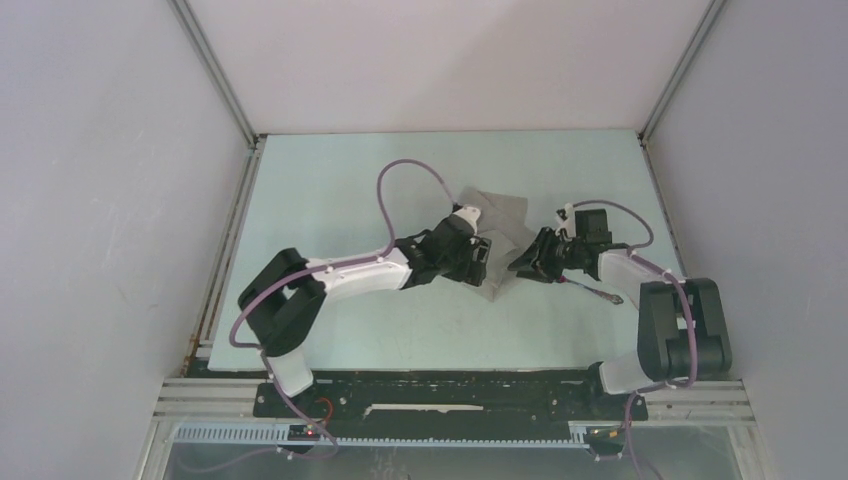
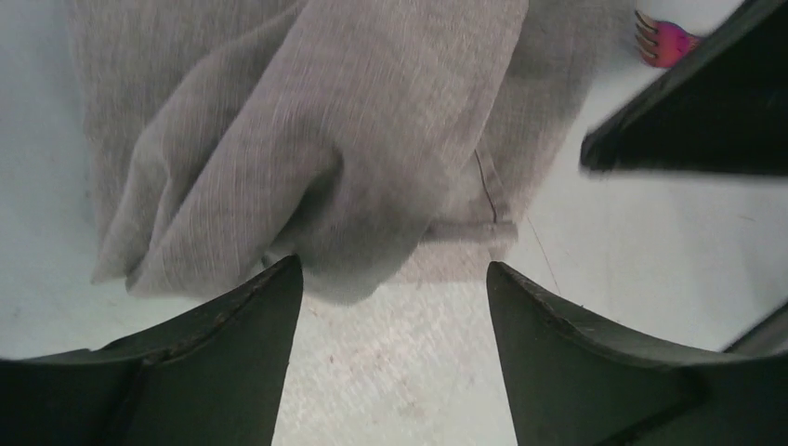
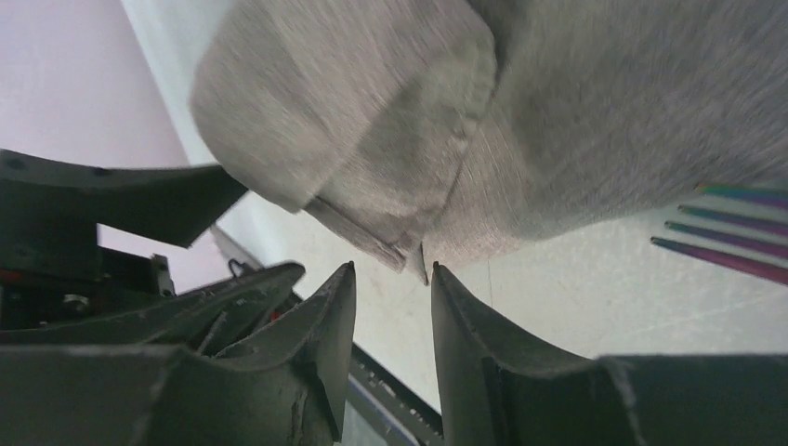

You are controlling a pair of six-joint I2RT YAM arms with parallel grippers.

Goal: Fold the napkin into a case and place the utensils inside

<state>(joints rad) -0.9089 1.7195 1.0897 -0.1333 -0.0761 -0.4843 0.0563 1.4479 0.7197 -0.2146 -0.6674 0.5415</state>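
Top external view: the pale surface (image 1: 400,330) carries everything, and the left arm (image 1: 350,278) and right arm (image 1: 680,320) both reach inward to meet near its middle, over the napkin (image 1: 505,205). The napkin lies rumpled and partly folded over itself toward the far side of the surface, with its near corner in view between the two grippers. In the left wrist view the left end effector (image 2: 395,269) has its fingers spread wide. A bunched fold of the cloth reaches just to the mouth of the gap, and nothing is clamped. In the right wrist view the right end effector (image 3: 392,269) has its fingers a narrow way apart. A hemmed corner of the napkin hangs right at their tips, and whether it touches them cannot be told. A slim utensil (image 1: 600,293) lies on the surface under the right arm. The fork (image 2: 664,42) shows only its pinkish tines, just beside the napkin's edge.
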